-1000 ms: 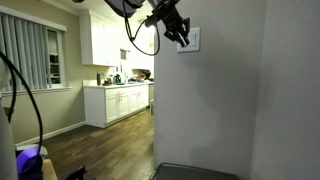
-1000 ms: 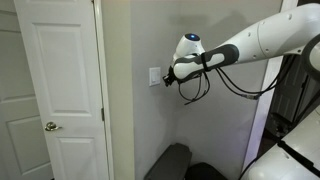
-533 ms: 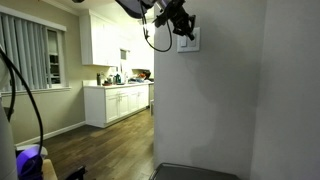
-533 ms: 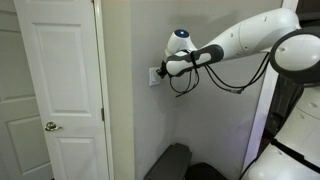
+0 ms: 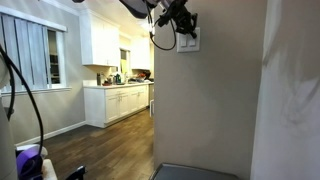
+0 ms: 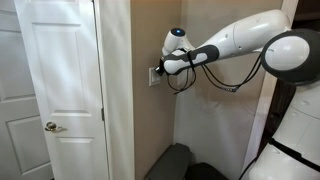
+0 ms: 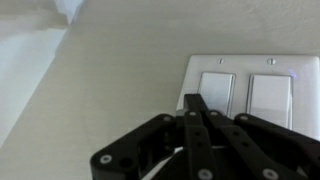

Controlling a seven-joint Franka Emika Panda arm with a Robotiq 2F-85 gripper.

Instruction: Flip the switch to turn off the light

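Observation:
The switch (image 7: 245, 95) is a small white wall plate with two tall rocker paddles, on the grey wall; it shows in both exterior views (image 5: 189, 39) (image 6: 154, 76). My gripper (image 7: 194, 103) is shut, its black fingers pressed together with the tips at the upper part of the right paddle. In both exterior views the gripper (image 5: 183, 27) (image 6: 162, 72) sits right at the plate and partly hides it. Whether the tips touch the paddle I cannot tell.
A white door (image 6: 58, 90) with a knob stands beside the wall corner. A kitchen with white cabinets (image 5: 122, 102) lies beyond the wall. A dark flat object (image 5: 195, 172) sits on the floor below the switch.
The arm has risen and moved closer to the switch plate, the gripper now at the plate's level. The walls look warmer and brighter in tone than before.

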